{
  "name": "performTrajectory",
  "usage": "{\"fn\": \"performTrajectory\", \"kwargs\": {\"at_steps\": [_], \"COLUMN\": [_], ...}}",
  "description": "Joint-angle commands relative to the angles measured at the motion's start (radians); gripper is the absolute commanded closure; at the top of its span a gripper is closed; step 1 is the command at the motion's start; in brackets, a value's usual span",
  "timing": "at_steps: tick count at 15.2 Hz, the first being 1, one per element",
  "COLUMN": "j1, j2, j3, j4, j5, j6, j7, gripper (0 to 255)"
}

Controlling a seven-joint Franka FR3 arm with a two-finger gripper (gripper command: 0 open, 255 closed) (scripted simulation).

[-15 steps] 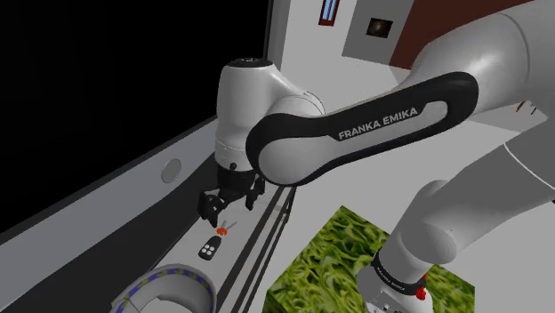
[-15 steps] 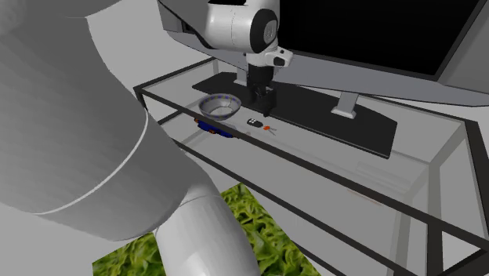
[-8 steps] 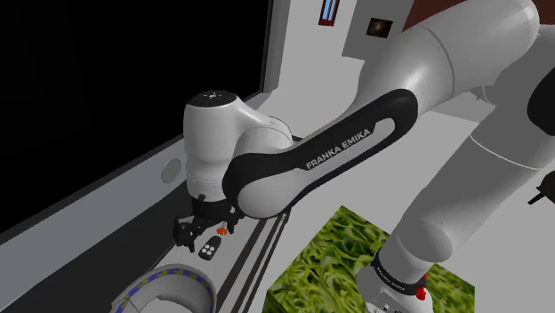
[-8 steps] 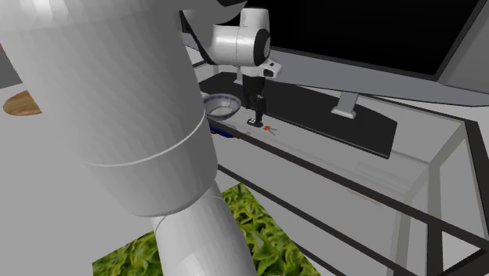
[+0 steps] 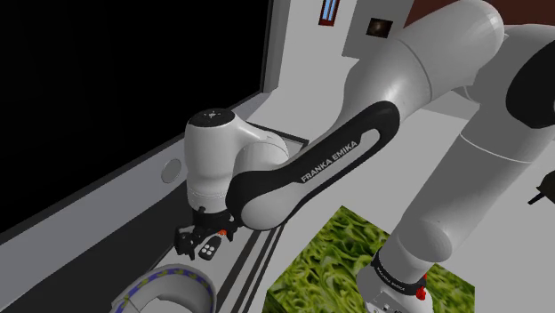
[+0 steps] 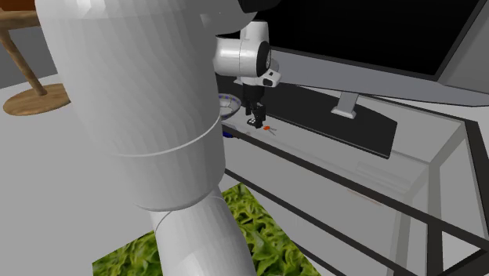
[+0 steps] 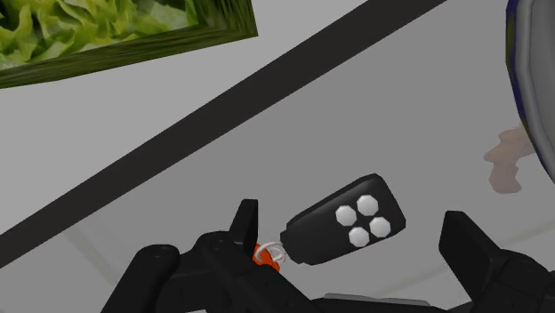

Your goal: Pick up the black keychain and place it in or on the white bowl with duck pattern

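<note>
The black keychain (image 7: 351, 220) is a small fob with white buttons and an orange ring, lying flat on the glass shelf. My gripper (image 7: 356, 236) is open and low over it, one finger on each side of the fob, neither pressing on it. From the shoulder view the gripper (image 5: 200, 240) hangs just above the keychain (image 5: 211, 250), and the bowl (image 5: 164, 289), pale with a blue patterned rim, sits close by toward the bottom edge. In the second exterior view the gripper (image 6: 257, 119) stands beside the bowl (image 6: 230, 103). The bowl's rim (image 7: 532, 89) lies past the fob.
A large monitor stands on a black base (image 6: 329, 118) behind the keychain, its screen black. The shelf has dark frame bars (image 6: 329, 176). A green leafy rug (image 5: 342, 258) lies on the floor below. My own arm blocks much of the second exterior view.
The arm has swung toward the shoulder view's left and come down. The gripper went from above and beside the keychain to straddling it, fingers still apart.
</note>
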Motion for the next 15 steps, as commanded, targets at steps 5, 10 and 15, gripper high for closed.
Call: {"fn": "performTrajectory", "kwargs": {"at_steps": [5, 10, 15], "j1": [0.0, 0.0, 0.0], "j2": [0.002, 0.002, 0.002], "j3": [0.0, 0.0, 0.0], "j4": [0.0, 0.0, 0.0], "j5": [-0.003, -0.003, -0.003], "j6": [0.002, 0.002, 0.002], "j7": [0.002, 0.002, 0.002], "gripper": [0, 255, 255]}}
